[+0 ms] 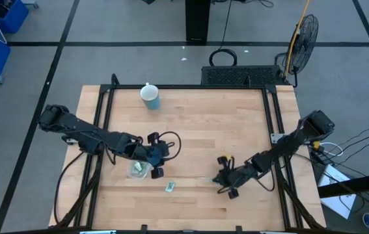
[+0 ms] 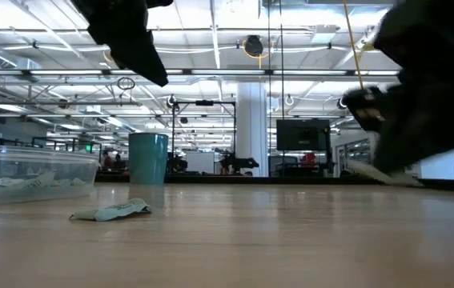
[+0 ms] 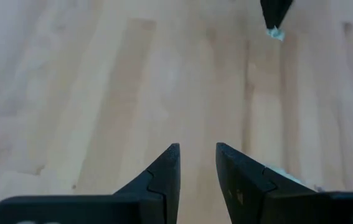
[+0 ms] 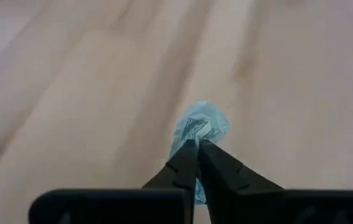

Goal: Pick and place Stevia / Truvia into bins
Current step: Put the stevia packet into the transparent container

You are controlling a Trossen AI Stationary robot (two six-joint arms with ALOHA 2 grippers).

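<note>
Pale green paper is crumpling between the right gripper's fingertips: they are pinching one packet just above the table, at about five o'clock on it. Its destination, the tub, is lying toward nine o'clock from that gripper, with another packet on the wood between them. Over bare wood beside the tub, the left gripper is hovering slightly spread, holding nothing.

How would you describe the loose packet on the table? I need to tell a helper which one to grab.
Start at the clear tub beside the left gripper on the wooden table. Just beyond it, toward the right arm, one pale green packet lies alone on bare wood. Unlike the packet pinched in the right gripper, nothing touches it.
</note>
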